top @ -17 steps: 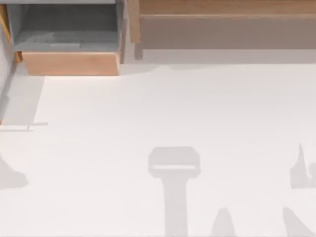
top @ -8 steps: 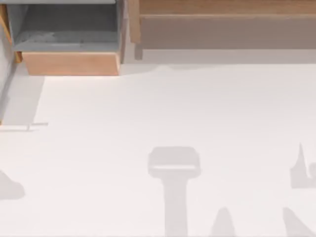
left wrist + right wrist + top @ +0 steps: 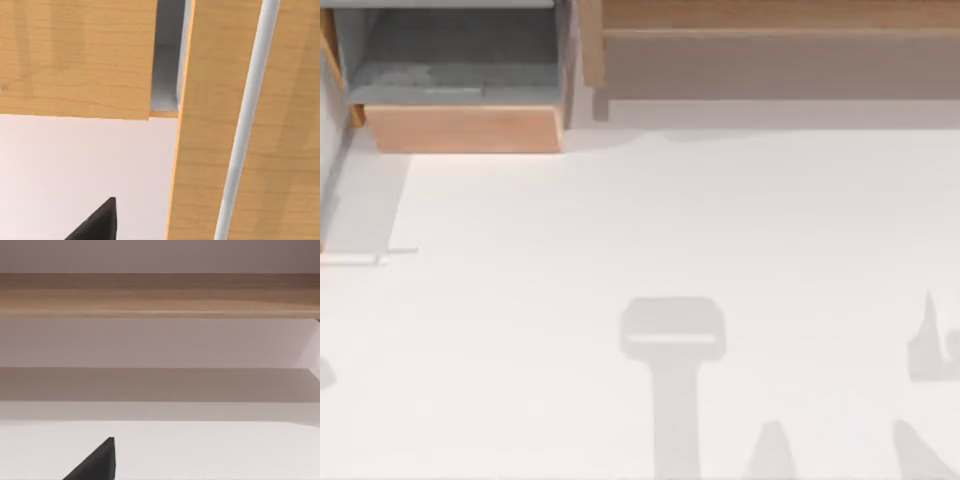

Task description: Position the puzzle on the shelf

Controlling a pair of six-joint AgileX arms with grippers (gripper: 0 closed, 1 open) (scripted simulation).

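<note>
The puzzle is out of view. The shelf (image 3: 770, 15) is a long light-brown board along the table's back right, with a grey-brown recess (image 3: 770, 65) under it. In the right wrist view the shelf (image 3: 160, 295) runs straight across ahead, and a dark part of my right gripper (image 3: 97, 462) sits low over the white table. A dark part of my left gripper (image 3: 97, 225) shows in the left wrist view, close to light wooden panels (image 3: 75, 55).
A smaller wooden box (image 3: 460, 128) with a grey interior stands at the back left. A pale rod (image 3: 245, 125) runs along one wooden panel in the left wrist view. Grey shadows (image 3: 672, 340) lie on the white table (image 3: 640, 220).
The shadow at the top view's left edge has shrunk and slid off to the left. Nothing else has moved.
</note>
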